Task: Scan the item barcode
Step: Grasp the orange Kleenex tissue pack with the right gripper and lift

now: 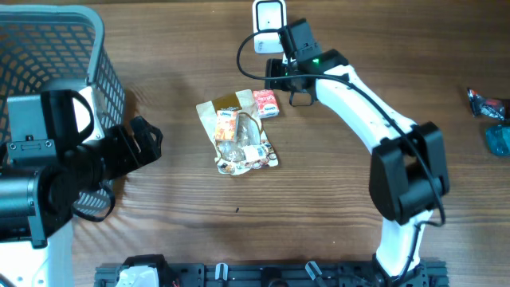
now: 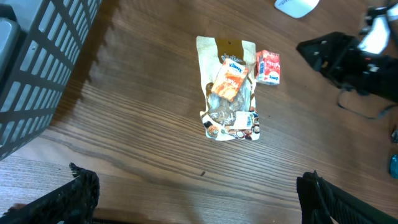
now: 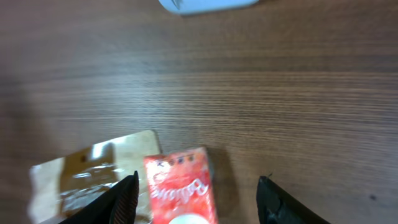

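Packet in red (image 3: 181, 190) lies flat on the wood table (image 3: 292, 99) close to the right gripper (image 3: 198, 178), lower than its spread, empty fingers, snack bag (image 3: 81, 171) beside one finger, white scanner (image 3: 208, 4) out past the tips.

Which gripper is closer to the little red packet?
Right. The right gripper hangs close to the red packet, higher up; the left gripper sits far off by the basket.

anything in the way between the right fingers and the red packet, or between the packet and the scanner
Nothing visible. The red packet lies close to the open right fingers, lower down, and only bare table runs from it to the white scanner.
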{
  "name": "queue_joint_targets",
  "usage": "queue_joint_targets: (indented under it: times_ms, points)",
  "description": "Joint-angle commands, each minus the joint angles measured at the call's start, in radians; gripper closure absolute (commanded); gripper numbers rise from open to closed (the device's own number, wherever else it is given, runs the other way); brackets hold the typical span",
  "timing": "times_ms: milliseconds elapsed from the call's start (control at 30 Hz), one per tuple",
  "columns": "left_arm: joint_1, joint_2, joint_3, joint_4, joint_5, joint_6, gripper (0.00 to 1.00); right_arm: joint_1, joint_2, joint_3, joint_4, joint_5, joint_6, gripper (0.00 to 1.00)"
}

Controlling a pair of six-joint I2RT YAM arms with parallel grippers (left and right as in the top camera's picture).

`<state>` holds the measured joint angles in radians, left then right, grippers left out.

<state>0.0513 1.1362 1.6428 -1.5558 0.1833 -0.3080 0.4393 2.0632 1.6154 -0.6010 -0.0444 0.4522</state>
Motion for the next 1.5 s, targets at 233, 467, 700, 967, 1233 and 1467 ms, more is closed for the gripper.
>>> queue_joint_targets:
  times_ms: [233, 467, 700, 967, 1233, 1467]
  points:
    - [-0.005, 0.003, 0.009, 0.003, -0.002, 0.013, 0.0, -0.001, 0.192, 0.011, 0.045, -0.119, -0.031, 0.44]
    - [-0.005, 0.003, 0.009, 0.003, -0.002, 0.013, 0.0, -0.002, 0.192, 0.011, -0.001, -0.15, 0.0, 0.45]
    - [-0.005, 0.003, 0.009, 0.003, -0.002, 0.013, 0.0, -0.011, 0.19, 0.026, -0.067, -0.205, -0.017, 0.25]
    - [-0.005, 0.003, 0.009, 0.003, -0.002, 0.013, 0.0, -0.069, 0.173, 0.061, -0.165, -0.344, -0.093, 0.3]
    - [-0.005, 0.003, 0.009, 0.003, -0.002, 0.013, 0.0, -0.072, 0.173, 0.061, -0.214, -0.374, -0.137, 0.35]
    - [-0.005, 0.003, 0.009, 0.003, -0.002, 0.013, 0.0, -0.116, 0.137, 0.061, -0.262, -0.468, -0.168, 0.3]
